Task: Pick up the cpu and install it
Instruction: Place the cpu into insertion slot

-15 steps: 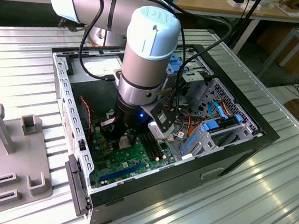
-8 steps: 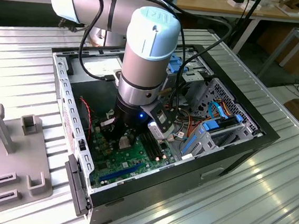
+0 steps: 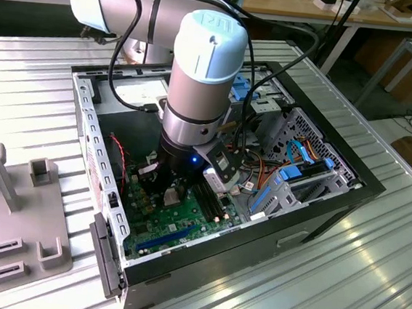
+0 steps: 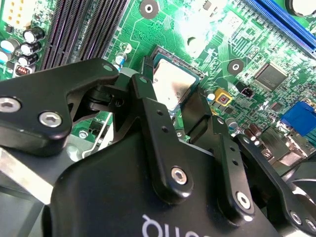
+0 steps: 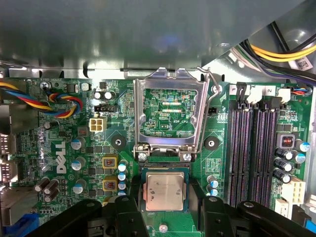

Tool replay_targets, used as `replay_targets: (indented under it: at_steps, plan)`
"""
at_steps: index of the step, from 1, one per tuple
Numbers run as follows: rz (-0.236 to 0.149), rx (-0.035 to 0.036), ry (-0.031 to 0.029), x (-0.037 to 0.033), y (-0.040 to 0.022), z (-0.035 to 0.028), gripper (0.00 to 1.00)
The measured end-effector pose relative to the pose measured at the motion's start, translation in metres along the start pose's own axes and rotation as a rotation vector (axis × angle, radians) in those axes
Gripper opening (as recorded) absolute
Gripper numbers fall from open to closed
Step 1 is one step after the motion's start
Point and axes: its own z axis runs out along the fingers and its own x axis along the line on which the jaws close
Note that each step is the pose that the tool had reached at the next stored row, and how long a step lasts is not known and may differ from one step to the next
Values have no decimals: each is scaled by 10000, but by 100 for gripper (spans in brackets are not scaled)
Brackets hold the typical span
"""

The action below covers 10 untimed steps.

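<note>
The cpu (image 5: 164, 190), a small square chip with a dull silver top, lies flat over the socket on the green motherboard (image 5: 123, 131). My gripper (image 5: 165, 200) straddles it, and its black fingers (image 5: 129, 202) press against two opposite edges of the chip. In the second wrist view the cpu (image 4: 171, 85) sits between the same fingers (image 4: 144, 98), level with the board. The socket's silver frame (image 5: 170, 79) stands flipped open beside the chip, with its wire lever (image 5: 213, 81) raised. In the exterior view the gripper (image 3: 170, 189) reaches down into the open computer case (image 3: 333, 203).
Black memory slots (image 5: 249, 153) run along one side of the socket. Capacitors (image 5: 77, 163), a white power plug (image 5: 97, 124) and coloured fan wires (image 5: 59, 103) lie on the other side. The case's metal walls (image 3: 90, 143) and drive cage (image 3: 299, 171) hem in the arm. Grey fixtures (image 3: 12, 201) stand on the table.
</note>
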Motion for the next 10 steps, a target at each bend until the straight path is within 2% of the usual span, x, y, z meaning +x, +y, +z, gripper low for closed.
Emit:
replay_targets:
  at_steps: [7, 10]
  plan:
    - [0, -28, 3, 1, -1, 0, 47]
    - [3, -46, -6, 0, -1, -18, 47]
